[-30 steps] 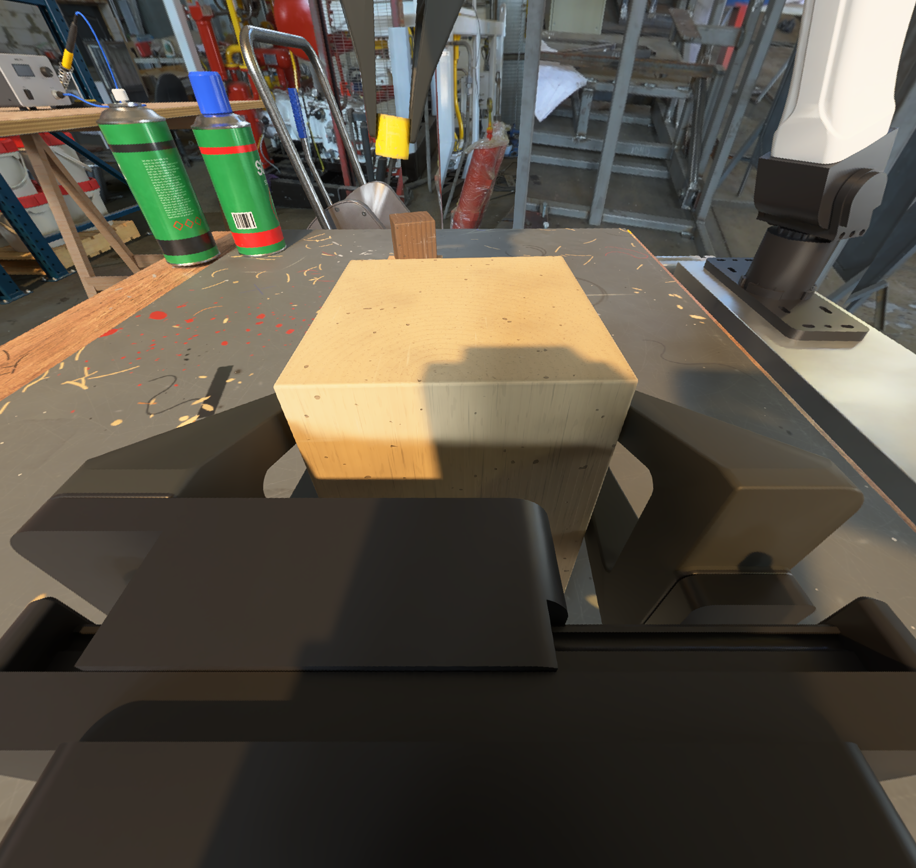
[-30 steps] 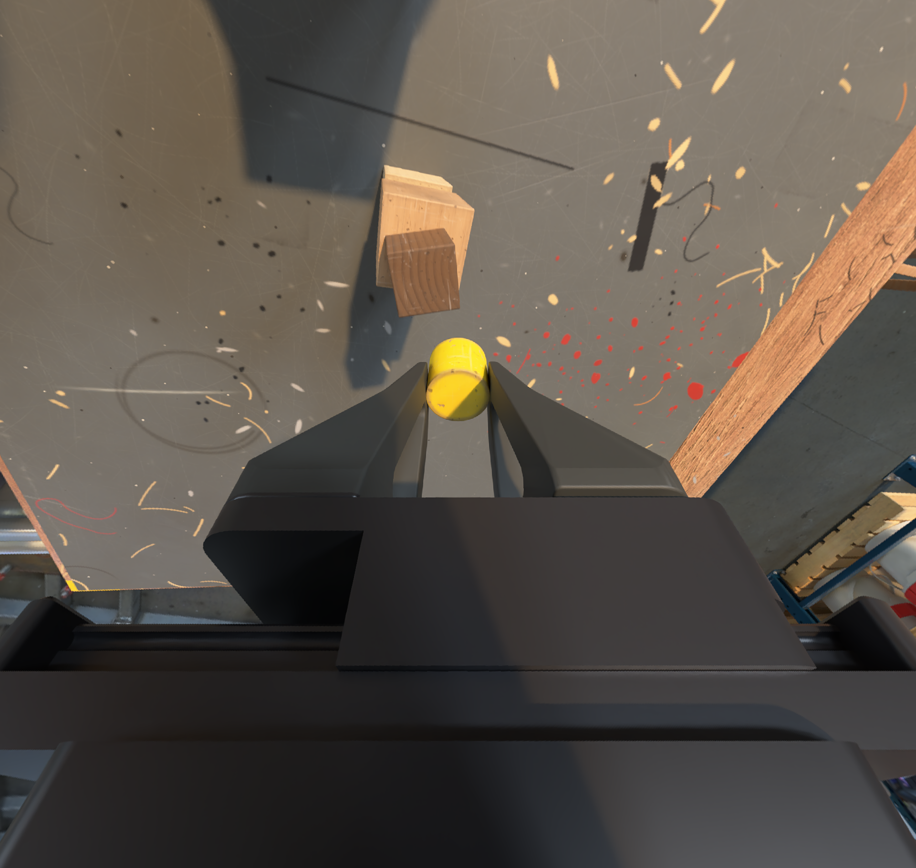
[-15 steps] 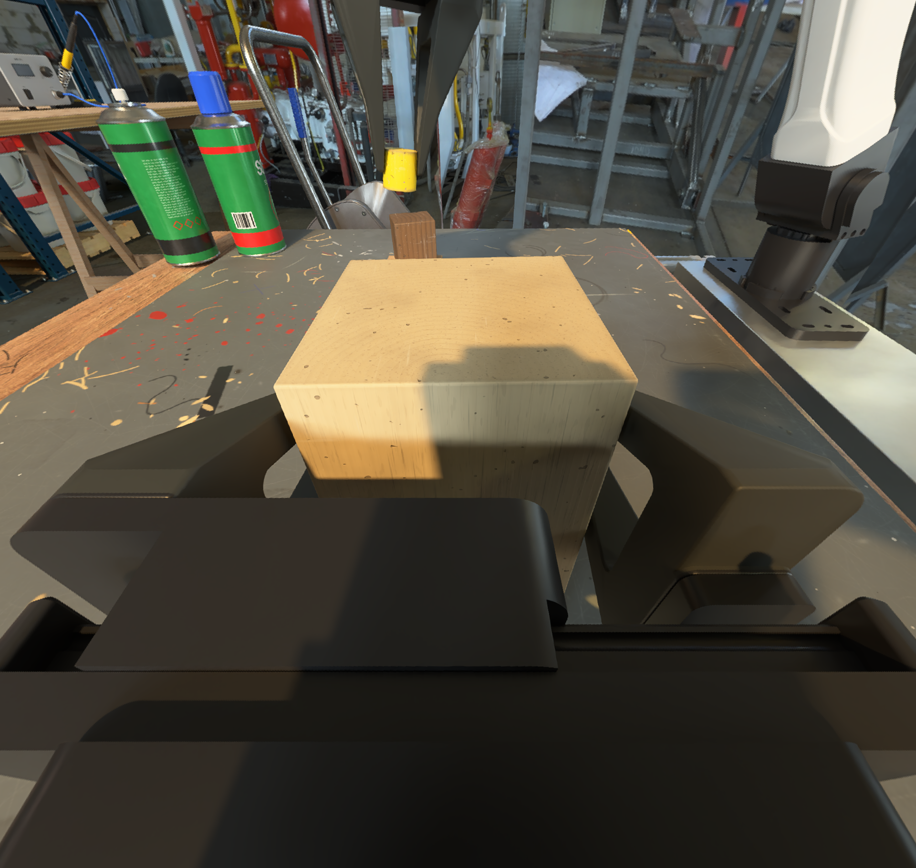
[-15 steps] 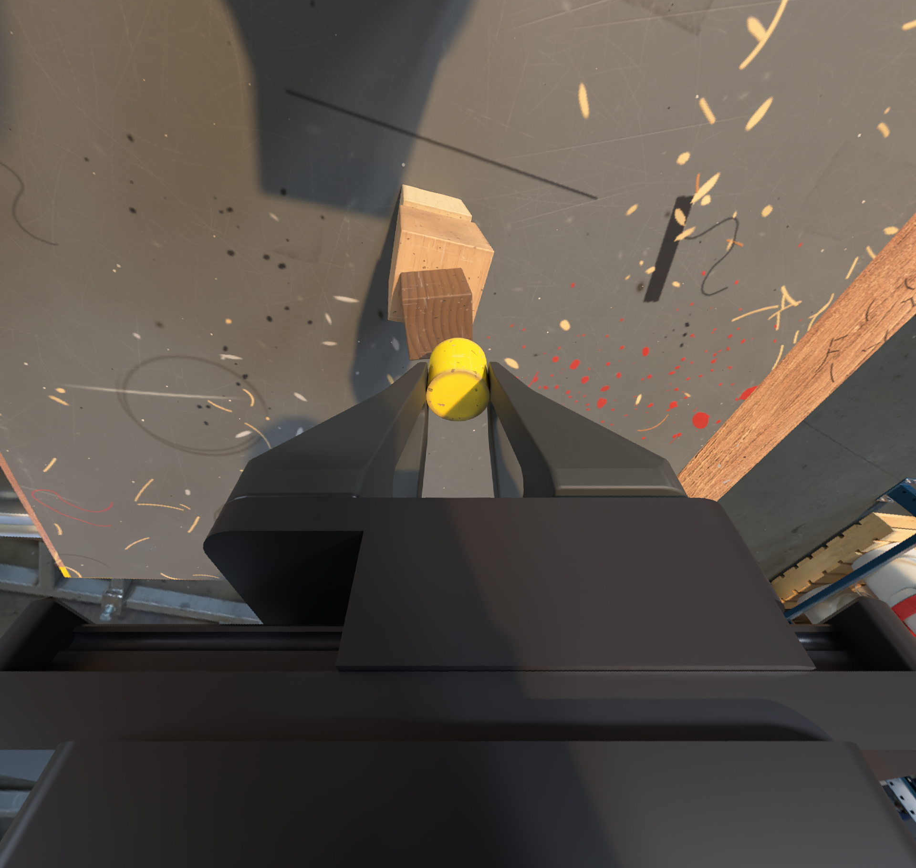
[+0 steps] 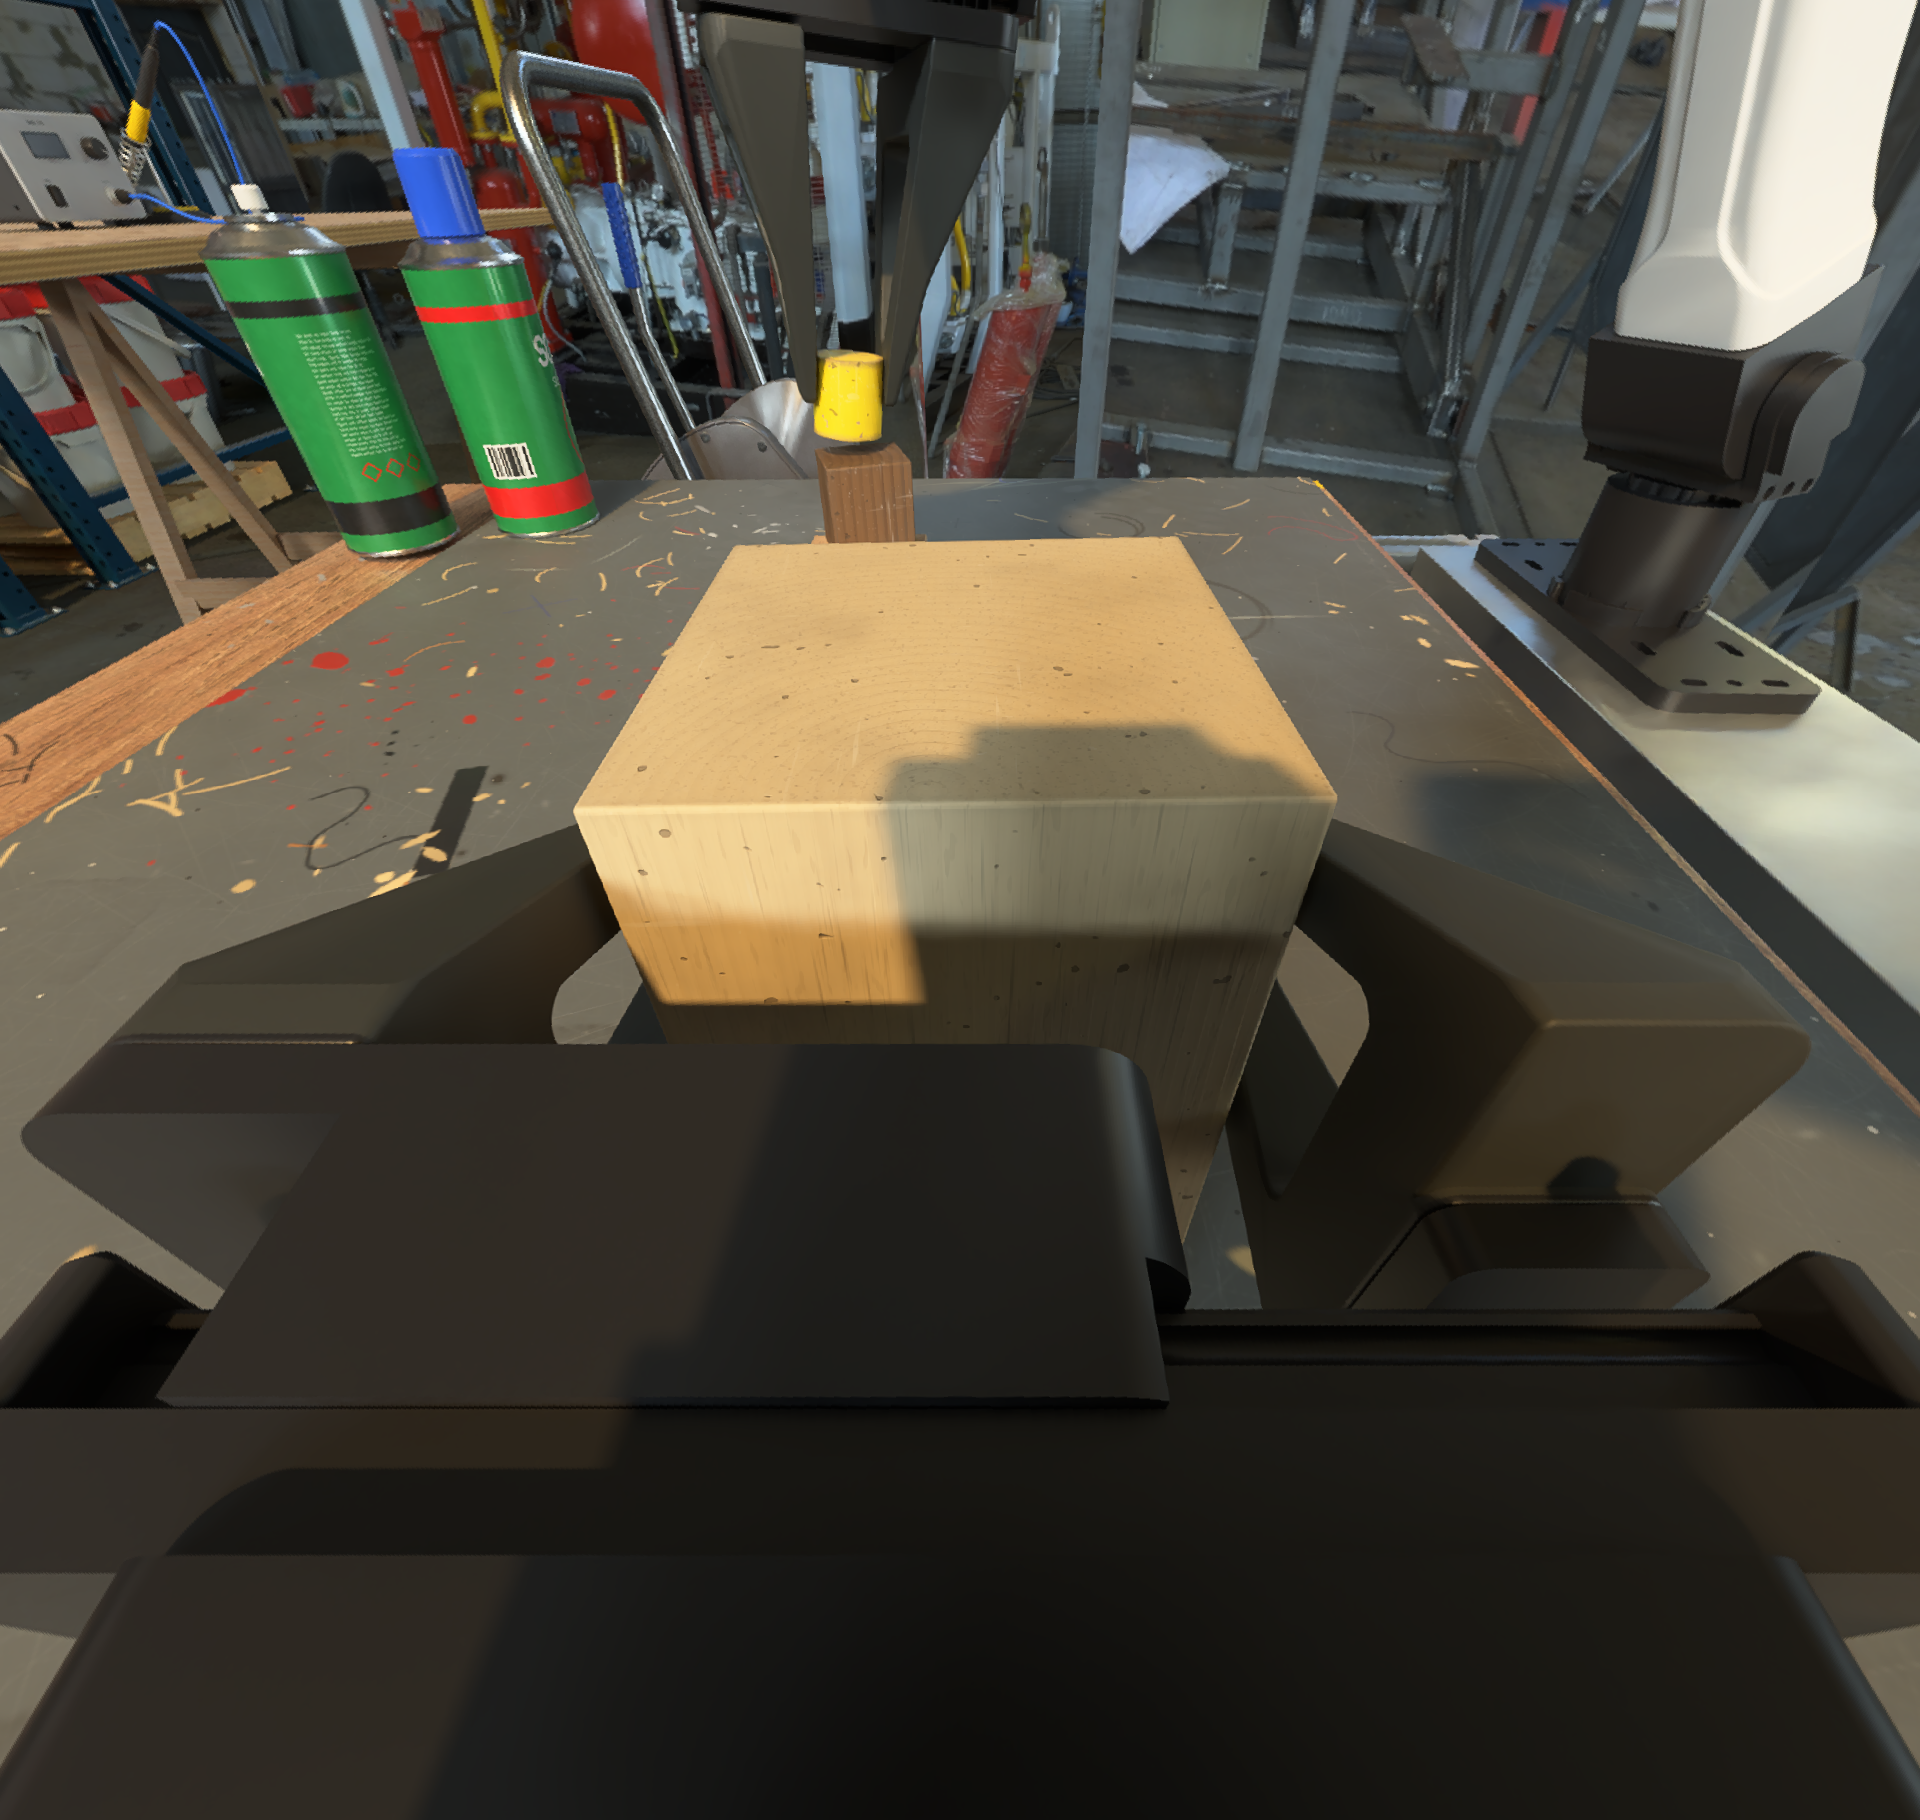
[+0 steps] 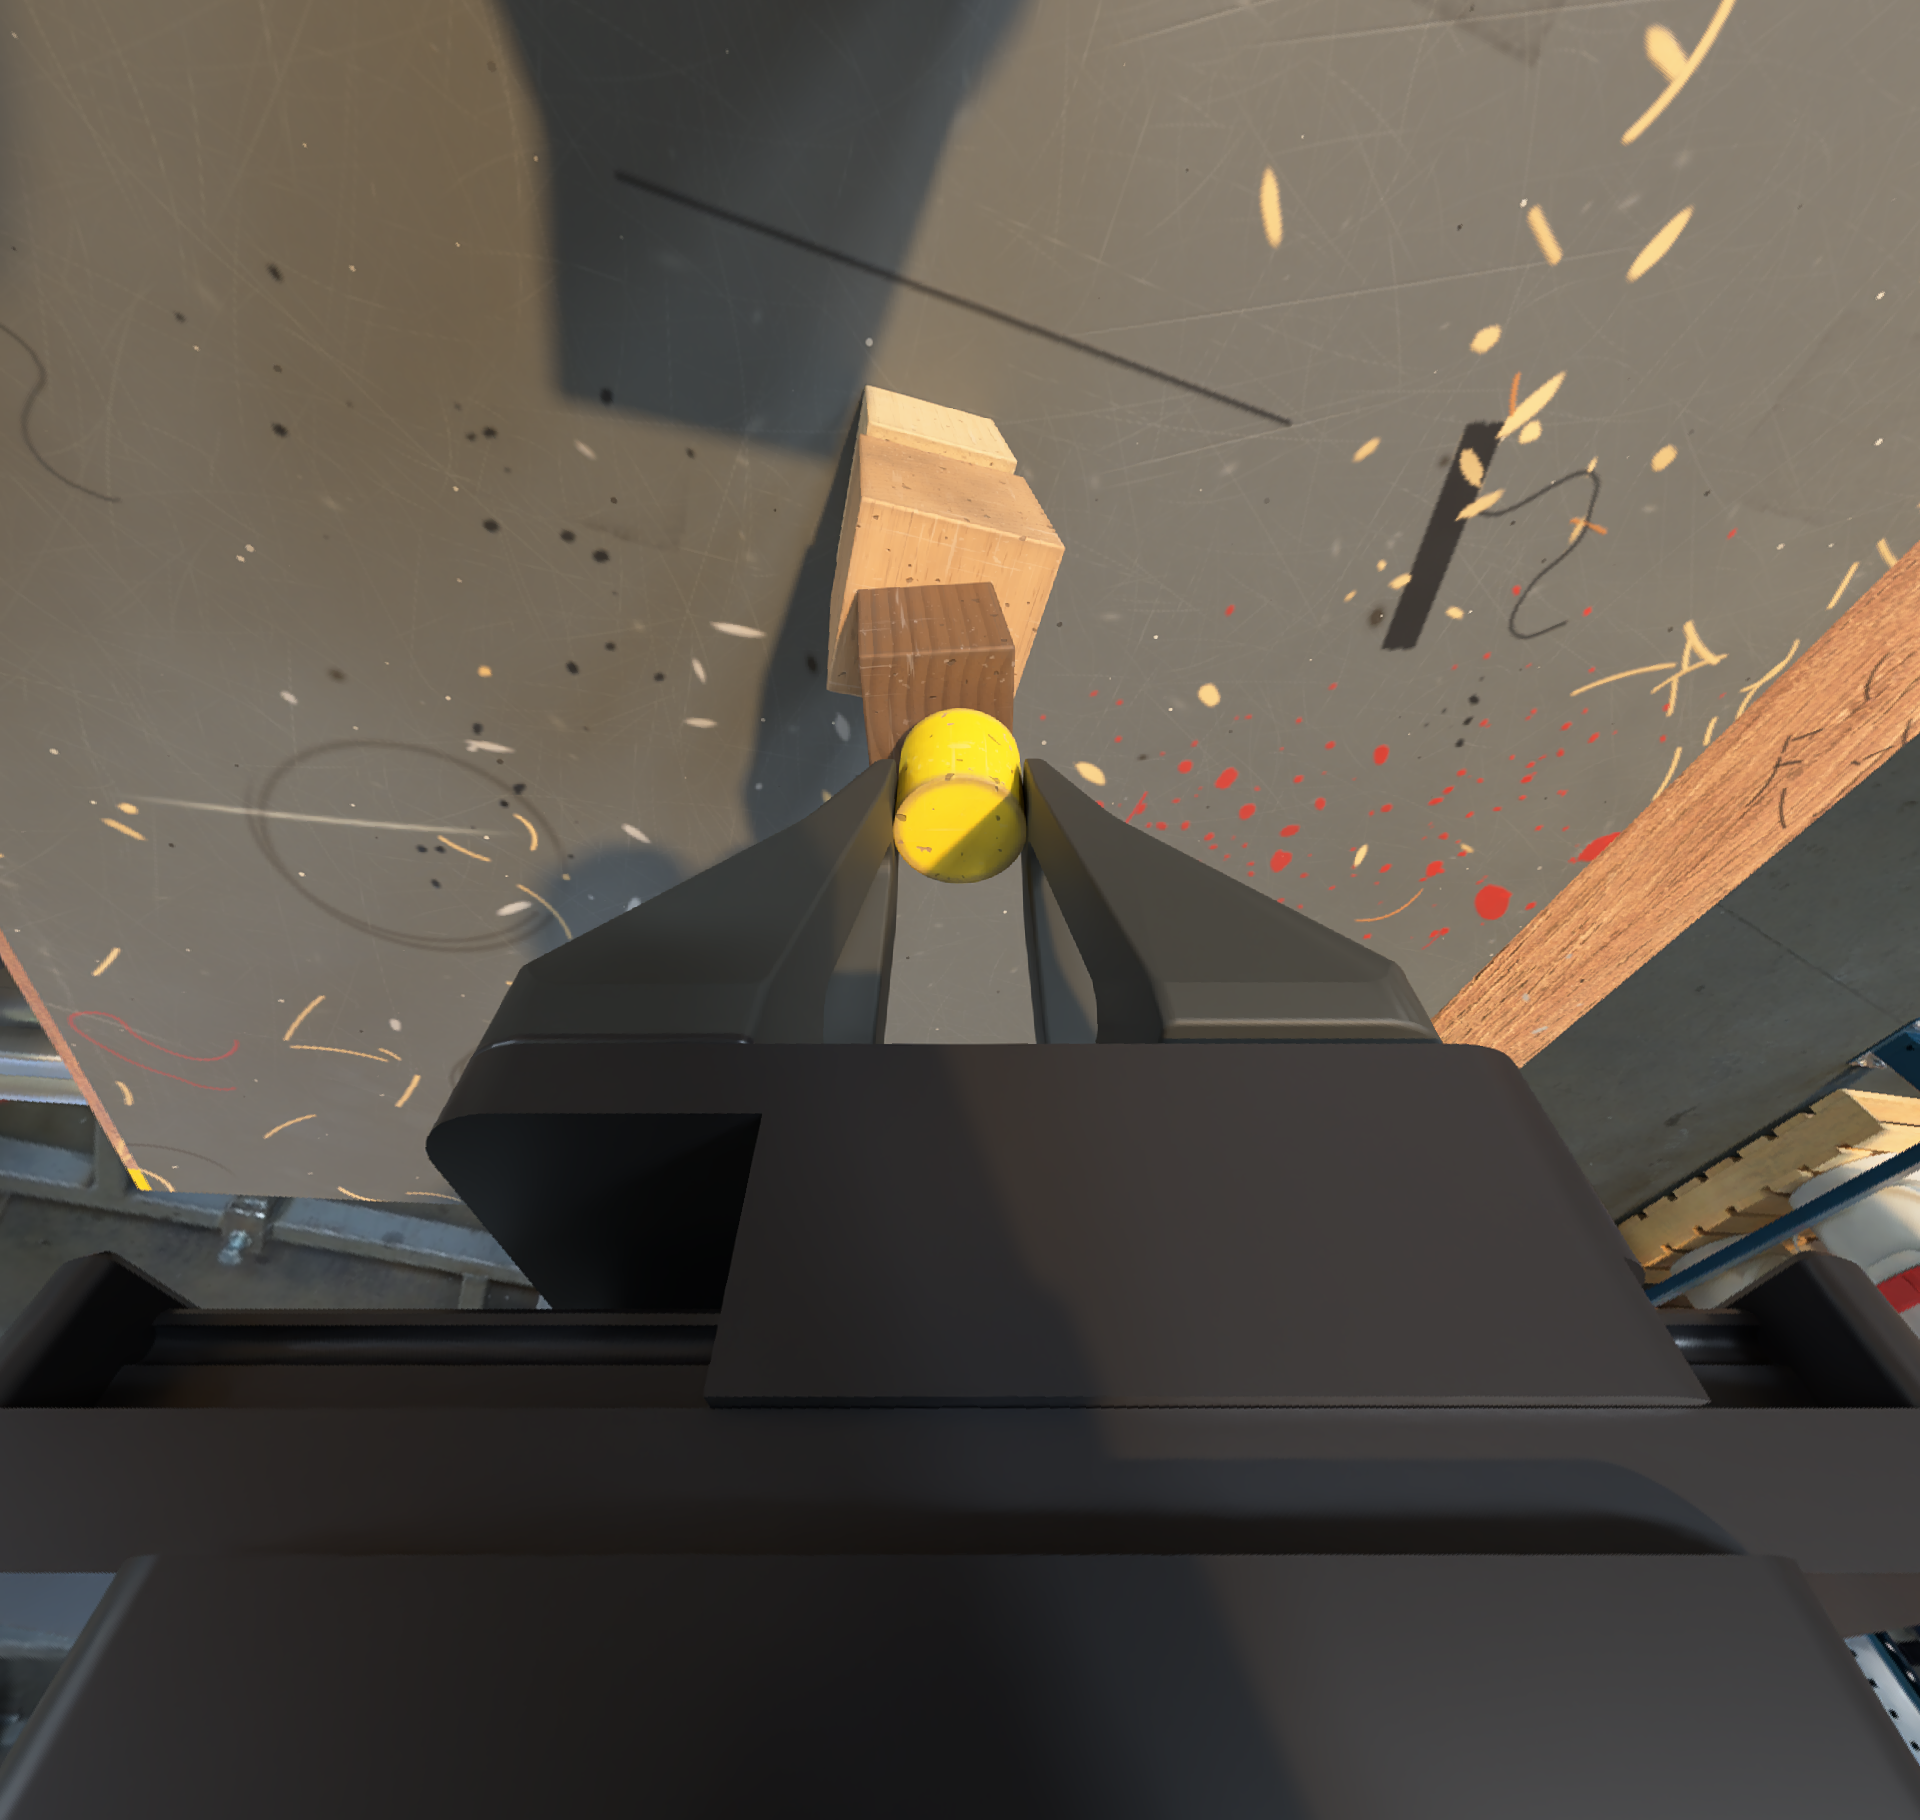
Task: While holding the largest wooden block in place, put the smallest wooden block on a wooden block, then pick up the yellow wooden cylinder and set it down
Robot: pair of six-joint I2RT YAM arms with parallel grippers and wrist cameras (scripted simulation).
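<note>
My left gripper (image 5: 956, 939) is shut on the largest wooden block (image 5: 956, 731), a pale cube resting on the grey table. Behind it the small dark brown block (image 5: 864, 506) sits on a mid-size pale block, whose top shows in the right wrist view (image 6: 951, 534) under the brown block (image 6: 935, 653). My right gripper (image 6: 958, 814) is shut on the yellow wooden cylinder (image 6: 958, 799) and holds it just above the brown block. In the left wrist view the cylinder (image 5: 849, 397) hangs between the right gripper's fingers (image 5: 774, 212), almost touching the brown block's top.
Two green spray cans (image 5: 322, 378) (image 5: 488, 357) stand at the table's far left by a wooden plank (image 5: 208, 648). The right arm's base (image 5: 1662, 565) stands on a metal plate at the right. The paint-speckled table (image 6: 312, 523) spreads around the stack.
My right gripper has come down with the yellow cylinder and moved over the small brown block. The left gripper and the large block have not moved.
</note>
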